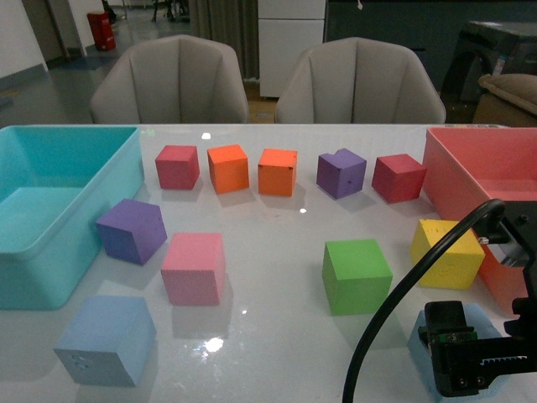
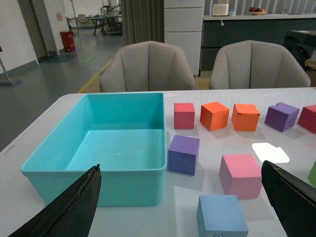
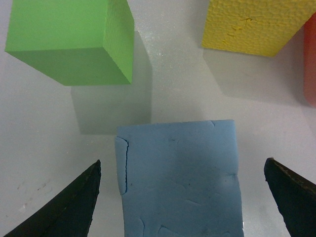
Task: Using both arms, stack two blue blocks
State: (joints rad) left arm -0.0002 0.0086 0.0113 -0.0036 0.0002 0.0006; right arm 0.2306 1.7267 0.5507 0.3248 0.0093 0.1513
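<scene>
In the front view, the left blue block (image 1: 107, 340) is seen near the table's (image 1: 277, 252) front edge, while the right blue block (image 1: 418, 336) is mostly hidden behind the right arm (image 1: 470, 361).

In the left wrist view, the left gripper (image 2: 182, 207) is held wide apart. The left blue block is cut off by the frame edge.

In the right wrist view, the right gripper (image 3: 181, 197) is spread either side of the right blue block without touching it. The block's near end is cropped.

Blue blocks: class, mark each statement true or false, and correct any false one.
1. The two blue blocks are stacked. False: the left blue block and the right blue block sit apart, at opposite sides.
2. The right gripper is open, astride the right blue block. True.
3. The left gripper is shut on a block. False: it is open and holds nothing.
4. The green cube lies between the pink cube and the yellow cube. True.
</scene>
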